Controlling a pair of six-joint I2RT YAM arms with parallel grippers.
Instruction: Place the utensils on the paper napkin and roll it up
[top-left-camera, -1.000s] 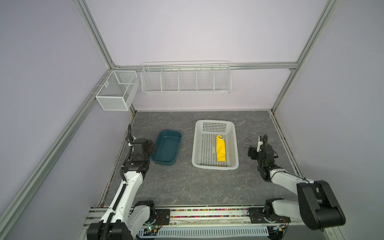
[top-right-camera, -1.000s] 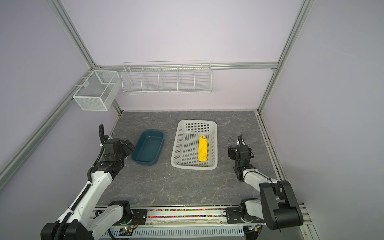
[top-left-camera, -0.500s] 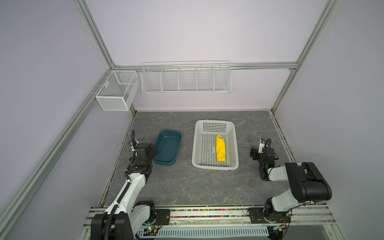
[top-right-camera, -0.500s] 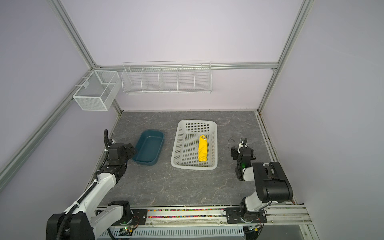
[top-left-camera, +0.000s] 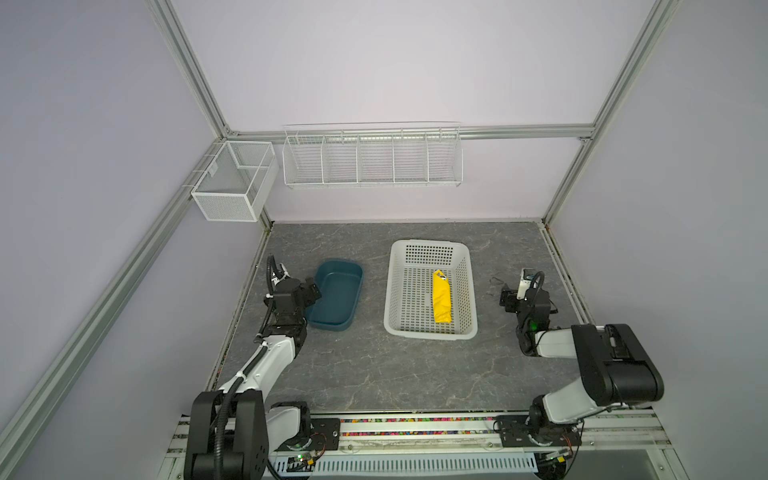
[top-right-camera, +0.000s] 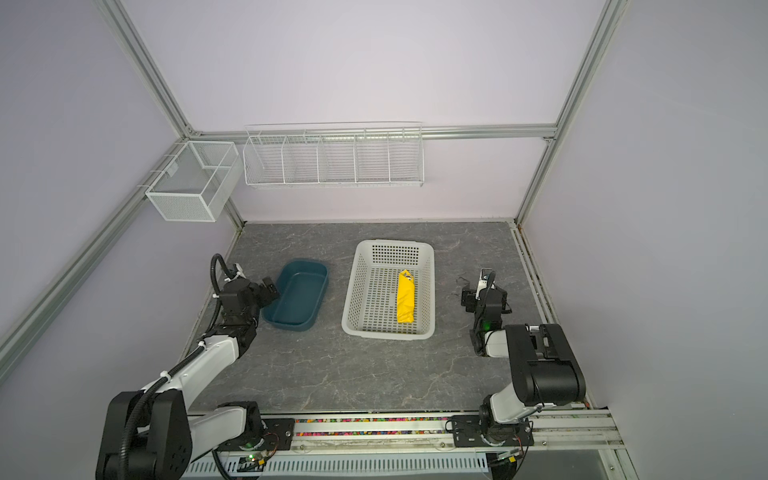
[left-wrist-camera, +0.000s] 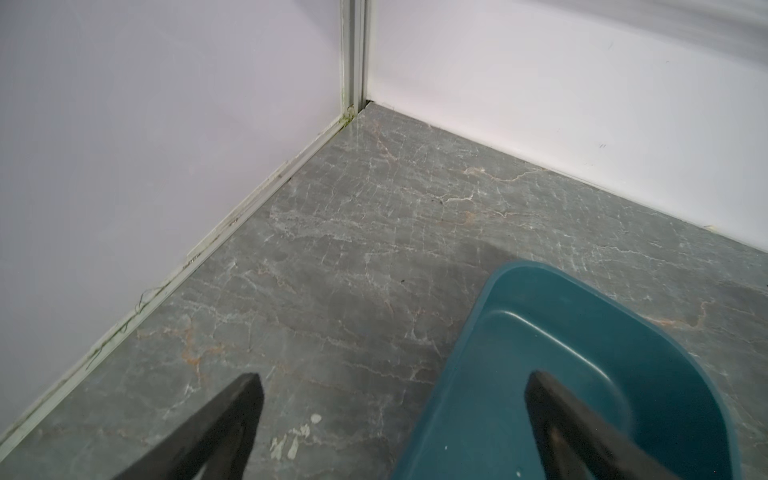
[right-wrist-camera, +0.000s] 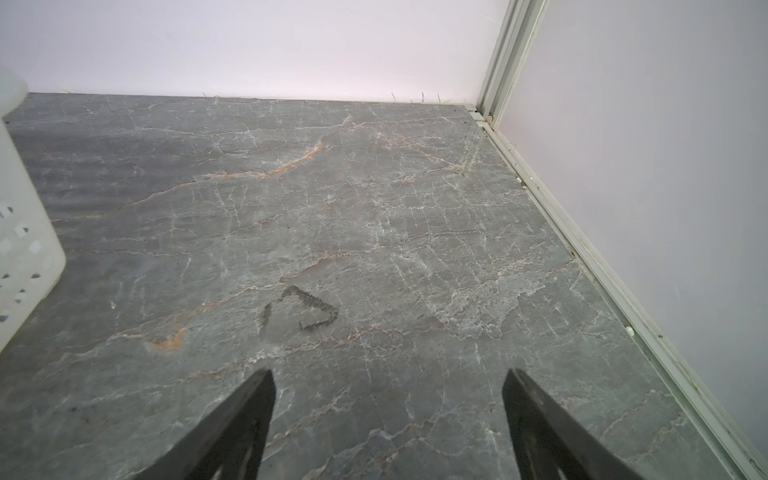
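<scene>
The paper napkin (top-left-camera: 441, 301) (top-right-camera: 405, 303) lies as a bright yellow roll inside the white perforated basket (top-left-camera: 430, 245) in both top views. The utensils are hidden; only a small shiny tip shows at the roll's far end. My left gripper (top-left-camera: 311, 289) (left-wrist-camera: 392, 376) is open and holds nothing. It hangs at the left rim of the teal tub (top-left-camera: 334, 295) (left-wrist-camera: 582, 353), with one finger over the tub and one over the table. My right gripper (top-left-camera: 505, 297) (right-wrist-camera: 389, 371) is open and holds nothing. It is low over bare table, right of the basket.
A white wire rack (top-left-camera: 372, 156) and a mesh box (top-left-camera: 232, 187) hang on the back and left walls. The basket's corner (right-wrist-camera: 25, 249) shows in the right wrist view. Aluminium frame rails border the grey marble-patterned table (top-left-camera: 374, 365), and both walls are near the grippers.
Both arms have moved at the elbow. The grippers have barely shifted and stay open. The napkin roll has not moved.
</scene>
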